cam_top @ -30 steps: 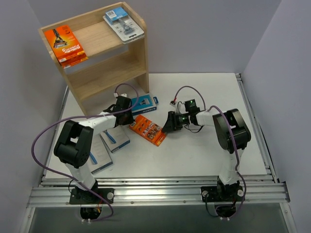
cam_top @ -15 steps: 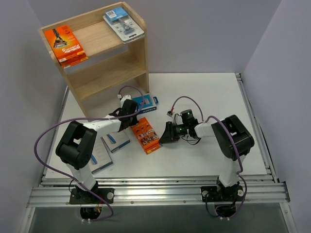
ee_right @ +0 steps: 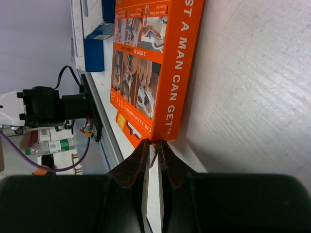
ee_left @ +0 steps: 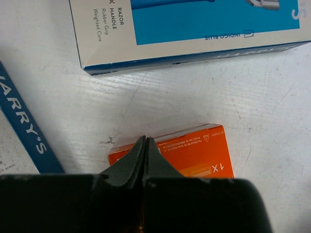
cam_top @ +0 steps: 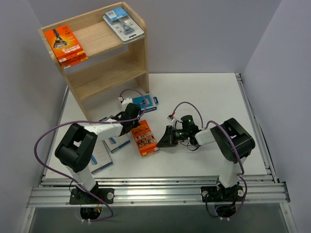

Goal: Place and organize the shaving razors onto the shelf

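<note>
One orange razor pack (cam_top: pixel 145 138) lies flat on the white table in front of the shelf (cam_top: pixel 141 53). My left gripper (cam_top: pixel 136 126) is shut, its tips resting on the pack's far end (ee_left: pixel 204 150), shown closely in the left wrist view (ee_left: pixel 146 141). My right gripper (cam_top: pixel 160 143) is almost shut, tips against the pack's near right corner (ee_right: pixel 155 63), nothing visibly between them (ee_right: pixel 154 143). On the shelf's top lie another orange pack (cam_top: pixel 65 44) and a clear blister pack (cam_top: pixel 123 24).
A grey-and-blue razor box (cam_top: pixel 146 102) (ee_left: pixel 194 29) lies just behind the left gripper. Two more such boxes (cam_top: pixel 115 142) (cam_top: pixel 99 158) lie under the left arm. The shelf's lower tier is bare. Metal rails edge the table at front and right.
The orange pack has turned more upright and slid nearer the front. The left gripper barely moved. The right gripper moved left and down and almost closed.
</note>
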